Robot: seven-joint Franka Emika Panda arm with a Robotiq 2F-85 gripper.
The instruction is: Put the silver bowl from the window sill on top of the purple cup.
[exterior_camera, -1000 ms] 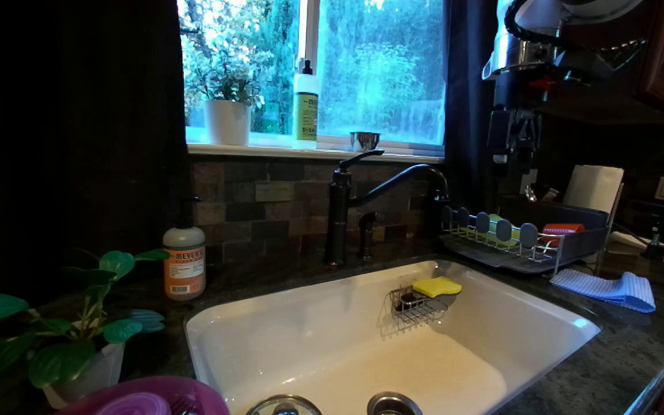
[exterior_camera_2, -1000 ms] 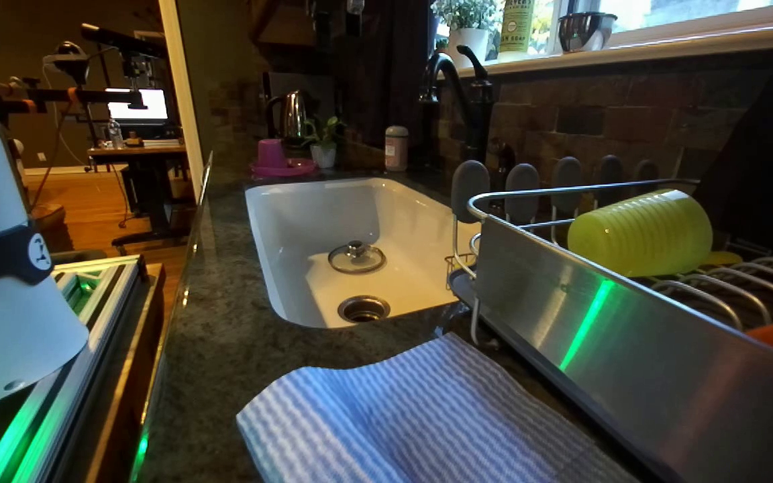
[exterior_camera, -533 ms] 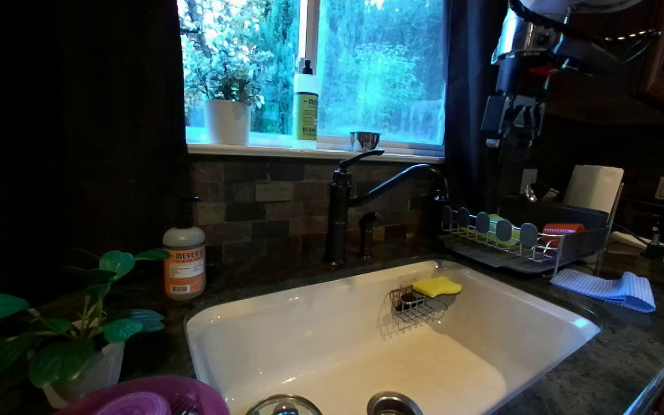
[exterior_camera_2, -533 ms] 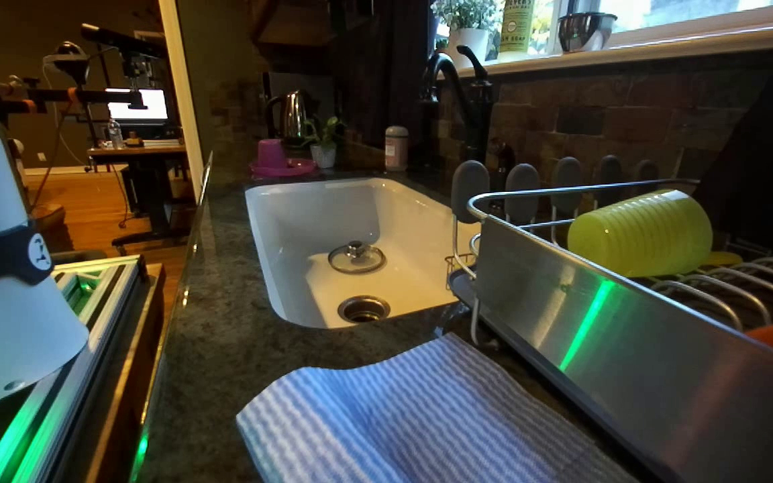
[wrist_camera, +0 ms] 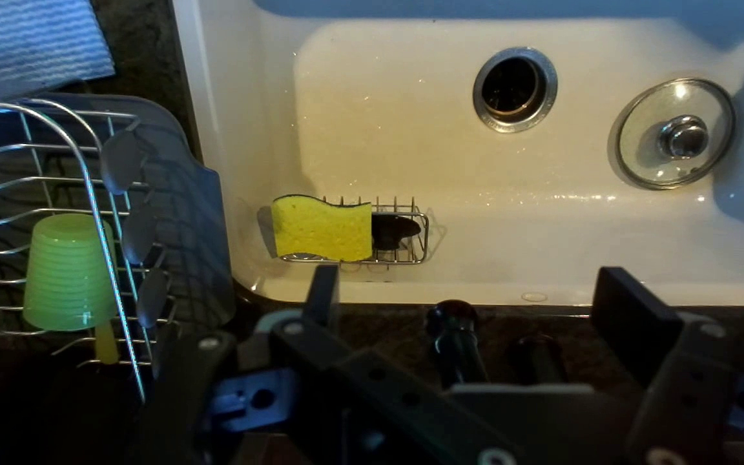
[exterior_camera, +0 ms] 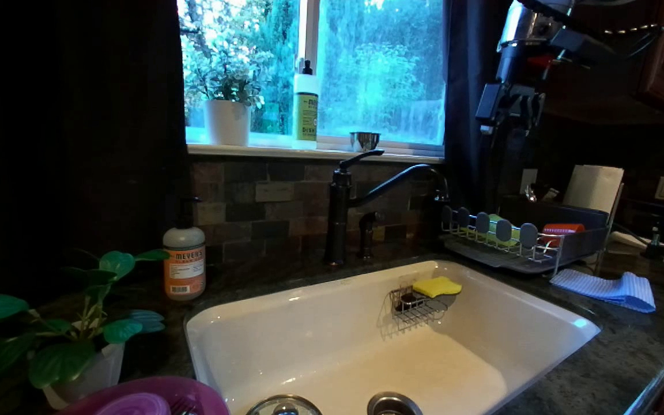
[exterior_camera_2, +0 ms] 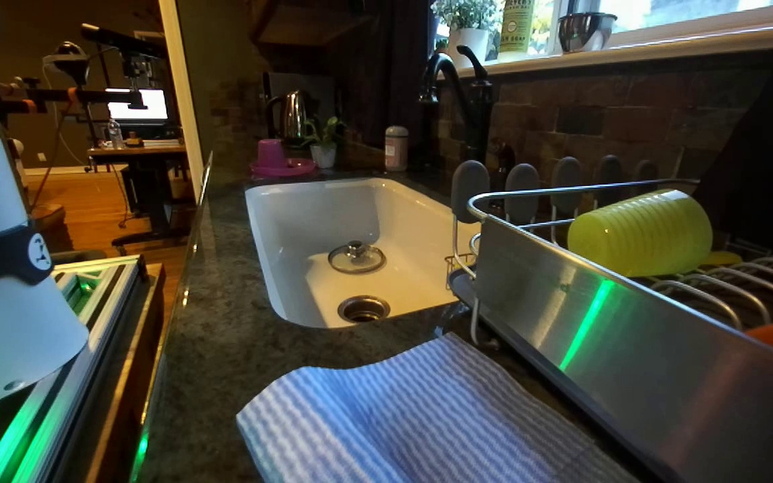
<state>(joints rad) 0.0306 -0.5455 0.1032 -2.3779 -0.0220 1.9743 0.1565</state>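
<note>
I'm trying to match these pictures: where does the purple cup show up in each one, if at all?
In an exterior view: purple cup, bottom left, cut off by the edge.
In an exterior view: purple cup, left of centre, beyond the sink.
Wrist view: not in it.
Shared by all: the glass lid.

Plenty of open air over the sink (exterior_camera: 286, 323), I see, but crowding round the faucet (exterior_camera: 338, 219).
Behind the faucet, the silver bowl (exterior_camera: 365, 142) on the window sill (exterior_camera: 274, 151) has room overhead, window glass (exterior_camera: 389, 75) at its back and, in an exterior view, the faucet's handle (exterior_camera: 361, 158) reaching before its foot; a dish-soap bottle (exterior_camera: 306, 112) leaves a gap beside it. On the faucet's spout side, the dish rack (exterior_camera_2: 628, 376) bars low passage. Well apart from the faucet, the purple cup (exterior_camera_2: 270, 154) is open above, a potted plant (exterior_camera_2: 324, 155) close beside.
</note>
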